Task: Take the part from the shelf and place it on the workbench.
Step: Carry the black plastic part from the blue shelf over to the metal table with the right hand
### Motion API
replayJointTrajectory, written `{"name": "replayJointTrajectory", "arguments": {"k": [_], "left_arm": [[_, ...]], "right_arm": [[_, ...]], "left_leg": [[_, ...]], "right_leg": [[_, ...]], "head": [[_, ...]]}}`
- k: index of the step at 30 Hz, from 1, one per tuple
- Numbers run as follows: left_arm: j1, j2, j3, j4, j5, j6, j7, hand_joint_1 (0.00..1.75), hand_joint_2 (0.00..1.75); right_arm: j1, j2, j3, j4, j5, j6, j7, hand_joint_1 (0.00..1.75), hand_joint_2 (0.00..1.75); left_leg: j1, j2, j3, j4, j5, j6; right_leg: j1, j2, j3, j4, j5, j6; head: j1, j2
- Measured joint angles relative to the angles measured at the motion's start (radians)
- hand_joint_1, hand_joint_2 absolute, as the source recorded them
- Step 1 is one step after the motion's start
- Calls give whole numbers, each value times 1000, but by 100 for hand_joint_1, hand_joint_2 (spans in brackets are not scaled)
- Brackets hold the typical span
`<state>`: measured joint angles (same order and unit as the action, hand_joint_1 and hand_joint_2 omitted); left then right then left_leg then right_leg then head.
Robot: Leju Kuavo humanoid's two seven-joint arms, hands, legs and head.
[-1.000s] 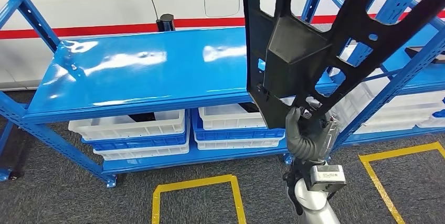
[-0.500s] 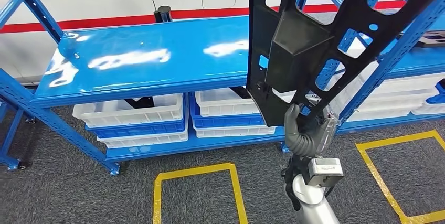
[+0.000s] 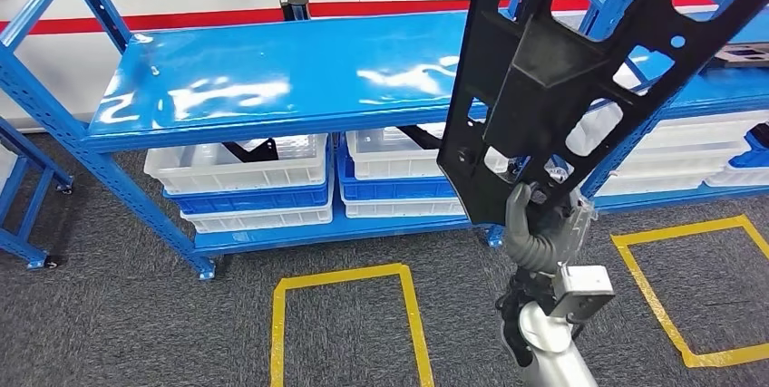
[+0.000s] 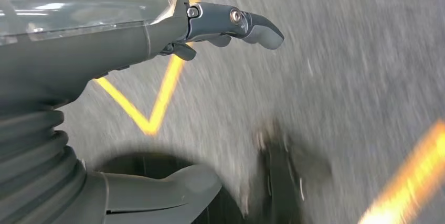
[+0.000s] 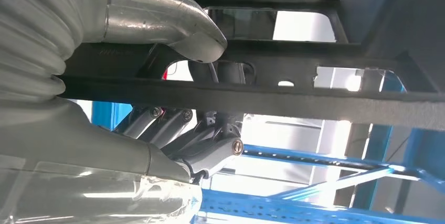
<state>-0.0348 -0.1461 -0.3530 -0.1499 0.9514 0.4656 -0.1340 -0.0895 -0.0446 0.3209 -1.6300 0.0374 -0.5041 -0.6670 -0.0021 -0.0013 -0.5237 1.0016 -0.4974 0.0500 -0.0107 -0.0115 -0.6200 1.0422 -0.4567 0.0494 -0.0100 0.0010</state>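
Nearest to me, my right hand (image 3: 537, 228) is wrapped around the bottom edge of the part (image 3: 580, 70), a long black perforated frame that stands nearly upright above the hand and leans away toward the upper right. In the right wrist view the thumb (image 5: 173, 17) lies over one bar of the frame and the darker fingers (image 5: 202, 145) hook the bar from behind, so the grip is on a thin rail at one end only. That is my main worry: nearly all the frame's length sits above the grasp, and any quick swing or turn could lever it round in the fingers or pull it free.

My left hand (image 4: 231, 22) hangs over the carpeted floor (image 4: 341, 77), holding nothing, fingers loosely extended. It gives the frame no support, so a slip would have nothing to catch it.

Below, yellow tape squares (image 3: 340, 314) mark the floor. Beyond them stands the blue shelf (image 3: 281, 79) with white bins (image 3: 240, 165) under its front edge. A second rack's blue uprights (image 3: 653, 142) rise just behind the frame on the right. I judge the top end of the frame could clip those uprights as I turn, which would twist it out of the hand. No workbench is in sight, so the carry looks far from over.
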Motion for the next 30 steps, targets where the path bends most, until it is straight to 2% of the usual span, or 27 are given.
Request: {"name": "replayJointTrajectory", "arguments": {"k": [1,3,4,5,6,7,8,9,10,11,12,13,14,15,16,17,18,19,20,21,22,23,25,26,27,29,30], "left_arm": [[1,10,2,0,8,-39,-9,0,175],[2,26,5,0,14,-66,-11,0,175],[2,31,6,0,17,-62,-11,0,175],[2,35,7,0,19,-56,-11,0,175],[2,36,8,0,22,-50,-11,0,175],[2,37,8,0,25,-44,-11,0,175],[1,36,9,0,28,-40,-11,0,175],[1,35,9,0,30,-37,-11,0,175],[0,35,10,0,31,-35,-11,0,175],[0,34,11,0,32,-34,-12,0,175],[0,34,12,0,32,-33,-12,0,175],[2,34,14,0,33,-32,-12,0,175],[3,35,15,0,34,-31,-13,0,175],[4,34,16,1,36,-30,-16,0,175],[5,34,18,1,40,-28,-18,0,175],[5,34,20,1,43,-26,-21,0,175],[5,33,22,1,46,-24,-23,0,175],[5,32,24,1,49,-21,-23,0,175],[5,31,26,1,49,-16,-23,0,175],[4,31,28,1,49,-11,-21,0,175],[4,30,30,1,49,-5,-19,0,175],[4,31,32,1,49,-1,-16,0,175],[1,33,33,0,48,3,-8,0,175],[-1,35,33,0,48,4,-5,0,175],[-4,36,33,0,48,5,-3,0,175],[-6,37,33,0,47,6,0,0,175],[-6,37,33,0,48,8,1,0,175]], "right_arm": [[12,-2,-3,-10,8,3,-1,175,175],[29,-4,-5,-22,18,9,0,175,175],[35,-5,-4,-26,21,10,1,175,175],[40,-5,-4,-28,21,12,3,175,175],[44,-5,-5,-31,21,13,5,175,175],[48,-6,-5,-35,19,14,8,175,175],[50,-6,-5,-39,18,15,11,175,175],[51,-6,-5,-45,16,17,13,175,175],[53,-6,-5,-49,16,18,13,175,175],[55,-6,-5,-54,15,19,13,175,175],[57,-6,-5,-57,15,20,14,175,175],[59,-6,-6,-59,15,21,14,175,175],[61,-6,-6,-61,15,23,15,175,175],[63,-6,-6,-62,15,26,17,175,175],[66,-6,-6,-64,17,30,20,175,175],[70,-5,-6,-68,20,34,23,175,175],[76,-5,-6,-71,24,37,27,175,175],[83,-5,-6,-73,28,39,31,175,175],[91,-5,-6,-75,33,41,33,175,175],[99,-5,-6,-77,39,42,35,175,175],[107,-5,-6,-80,45,43,35,175,175],[113,-5,-6,-83,50,44,35,175,175],[121,-5,-6,-92,55,49,35,175,175],[122,-5,-6,-97,55,51,35,175,175],[122,-5,-7,-100,56,53,35,175,175],[123,-4,-7,-107,56,57,34,175,175],[123,-5,-7,-109,57,58,33,175,175]], "left_leg": [[2,3,-14,-3,13,8],[2,8,-41,-2,37,14],[2,10,-56,-1,49,13],[2,11,-71,0,61,11],[3,12,-87,1,74,9],[3,12,-102,2,86,5],[4,12,-115,4,97,1],[3,11,-127,6,108,-5],[2,10,-133,6,119,-11],[1,10,-136,5,130,-18],[1,9,-138,2,140,-24],[2,9,-138,-2,150,-30],[4,8,-143,1,145,-36],[7,7,-151,15,119,-42],[9,5,-161,47,75,-48],[11,3,-174,102,14,-52],[12,2,-186,170,-40,-57],[12,1,-196,236,-70,-61],[13,1,-197,286,-72,-63],[13,1,-184,303,-50,-63],[13,1,-152,281,-20,-61],[13,1,-103,225,3,-56],[10,-1,9,72,-2,-42],[7,-1,44,16,-17,-35],[4,-1,60,-16,-30,-29],[2,1,54,-32,-29,-16],[1,1,49,-35,-28,-15]], "right_leg": [[0,2,-16,39,-38,-4],[-2,6,-49,156,-123,-12],[-3,7,-55,210,-144,-9],[-5,7,-51,243,-146,0],[-7,7,-31,242,-131,12],[-9,7,7,204,-108,23],[-10,7,61,136,-91,29],[-9,7,120,50,-88,28],[-6,9,161,-16,-91,22],[-3,10,185,-59,-97,13],[2,11,189,-76,-100,3],[0,11,178,-72,-92,-6],[-3,10,170,-71,-83,-17],[-6,9,158,-71,-72,-30],[-9,8,145,-72,-59,-41],[-10,7,132,-71,-46,-49],[-8,6,118,-71,-33,-53],[-7,6,104,-70,-22,-54],[-5,6,90,-69,-10,-53],[-4,6,76,-67,0,-51],[-4,6,63,-65,9,-48],[-3,6,52,-62,17,-45],[1,6,40,-57,28,-36],[3,5,37,-56,34,-30],[4,4,34,-55,40,-23],[5,2,24,-55,50,-10],[6,3,20,-57,46,-13]], "head": [[1,0],[4,0],[4,0],[4,0],[4,0],[4,0],[4,0],[4,0],[3,0],[2,0],[0,0],[-1,0],[-2,0],[-2,0],[-3,0],[-3,0],[-3,0],[-4,0],[-4,0],[-4,0],[-4,0],[-4,0],[-4,0],[-3,0],[-3,0],[-3,0],[-2,0]]}}
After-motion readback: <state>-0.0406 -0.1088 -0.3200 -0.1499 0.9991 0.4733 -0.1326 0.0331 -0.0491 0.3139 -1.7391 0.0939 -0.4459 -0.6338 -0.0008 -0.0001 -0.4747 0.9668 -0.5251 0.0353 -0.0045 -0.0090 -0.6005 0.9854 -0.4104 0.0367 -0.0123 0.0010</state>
